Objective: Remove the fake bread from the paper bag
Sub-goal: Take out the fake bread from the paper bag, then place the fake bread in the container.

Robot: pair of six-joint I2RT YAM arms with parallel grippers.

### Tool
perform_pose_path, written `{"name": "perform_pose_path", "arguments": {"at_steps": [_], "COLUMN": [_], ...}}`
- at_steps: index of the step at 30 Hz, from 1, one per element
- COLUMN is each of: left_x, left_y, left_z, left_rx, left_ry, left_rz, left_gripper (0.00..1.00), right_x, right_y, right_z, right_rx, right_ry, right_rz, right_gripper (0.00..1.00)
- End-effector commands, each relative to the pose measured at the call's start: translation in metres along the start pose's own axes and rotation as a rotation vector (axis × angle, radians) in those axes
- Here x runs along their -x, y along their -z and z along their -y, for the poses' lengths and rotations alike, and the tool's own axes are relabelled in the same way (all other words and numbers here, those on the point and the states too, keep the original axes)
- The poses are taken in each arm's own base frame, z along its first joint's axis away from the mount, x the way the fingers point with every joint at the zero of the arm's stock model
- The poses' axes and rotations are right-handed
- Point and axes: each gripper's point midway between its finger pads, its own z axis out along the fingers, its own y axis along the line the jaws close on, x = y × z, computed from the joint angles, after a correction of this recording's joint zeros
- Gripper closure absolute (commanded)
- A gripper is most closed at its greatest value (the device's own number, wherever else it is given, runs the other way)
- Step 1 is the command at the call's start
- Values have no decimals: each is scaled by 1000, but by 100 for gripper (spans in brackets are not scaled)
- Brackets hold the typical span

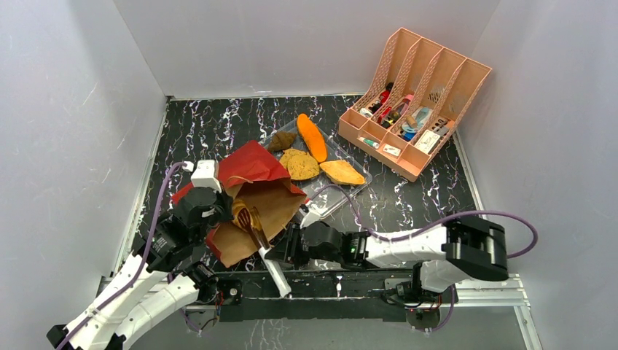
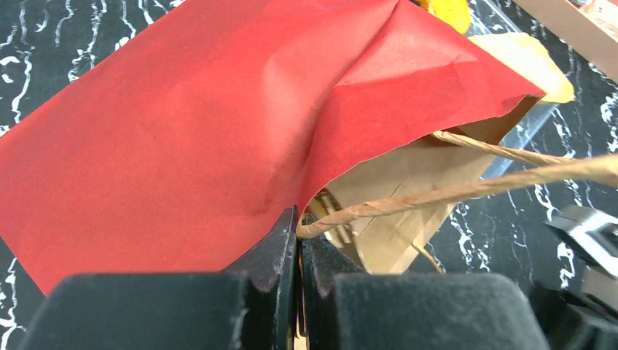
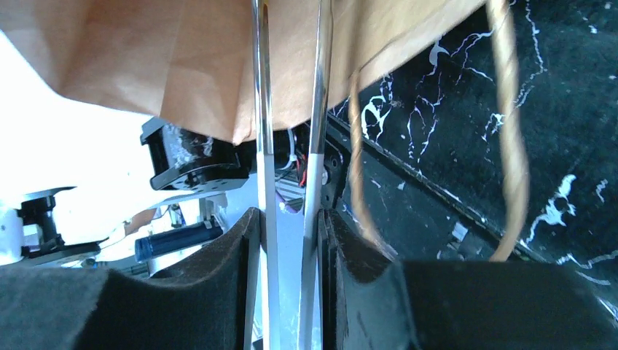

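The red paper bag lies on its side on the black table, its brown mouth facing the arms. My left gripper is shut on the bag's rim where a twisted handle comes out. My right gripper is shut on metal tongs, whose two arms reach into the bag mouth. A brownish glossy shape sits at the tong tips; I cannot tell what it is. An orange loaf, a dark lump, tan round pieces and a flat piece lie outside the bag.
The bread pieces rest on a clear plastic tray just behind and right of the bag. A pink slotted organizer with small items stands at the back right. White walls enclose the table on three sides.
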Motion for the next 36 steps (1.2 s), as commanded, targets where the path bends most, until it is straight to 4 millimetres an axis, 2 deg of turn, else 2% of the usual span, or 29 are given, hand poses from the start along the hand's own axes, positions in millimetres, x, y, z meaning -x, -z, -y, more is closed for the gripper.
{"name": "perform_pose_path", "arguments": {"at_steps": [1,9,13,19,24,30,36], "left_x": [13,13,19,23,30,43,63], "left_y": [3,-3,-4,-1,-3,-4,8], "left_z": [-14,-25,-38,-61,-64,-61,-52], "left_rx": [105,200,305,486,554,563,493], "left_ry": [19,-4,-7,0,-25,-20,54], "left_rz": [25,3,6,14,14,41,93], "left_gripper": [100,100,100,100,100,100,100], "right_x": [23,33,48,69,76,88,98], "right_y": [31,80,120,156,171,182,179], "right_z": [-31,-30,-21,-19,-17,-4,20], "right_rx": [103,132,120,109,107,65,-11], "right_ry": [-5,-14,-25,-34,-48,-68,-81], "right_rz": [90,140,223,318,352,421,498], "right_gripper": [100,100,100,100,100,100,100]}}
